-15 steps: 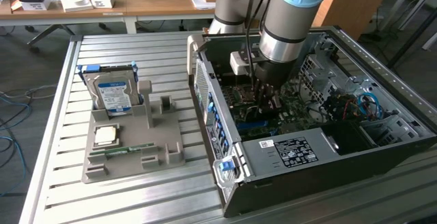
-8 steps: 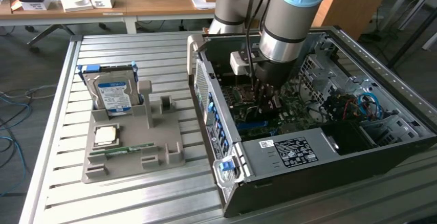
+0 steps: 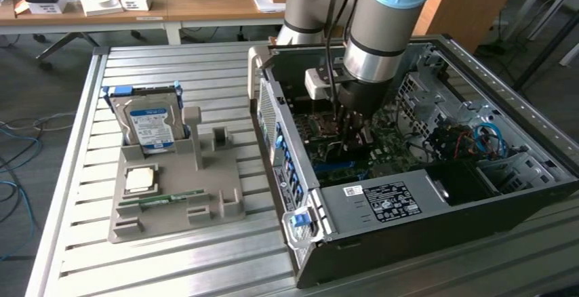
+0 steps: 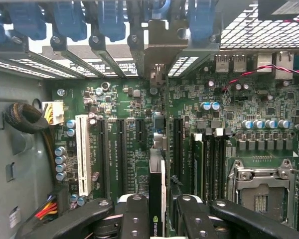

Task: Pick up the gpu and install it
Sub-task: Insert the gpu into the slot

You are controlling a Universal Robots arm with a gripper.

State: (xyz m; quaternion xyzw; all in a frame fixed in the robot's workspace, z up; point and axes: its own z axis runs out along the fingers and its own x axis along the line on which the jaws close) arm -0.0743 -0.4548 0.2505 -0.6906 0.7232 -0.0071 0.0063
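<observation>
On the slatted metal table, the grey tray nearest me holds 1 hard drive standing upright and 1 memory stick standing on its long edge. Beside it, the arm reaches down into the open computer case; its gripper has 2 jaws closed on the gpu, held edge-on just above the motherboard slots. Beyond stands a wooden desk.

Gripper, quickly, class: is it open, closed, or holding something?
Gripper: closed on the thin, flat, dark gpu card, edge-on over the green motherboard.
</observation>
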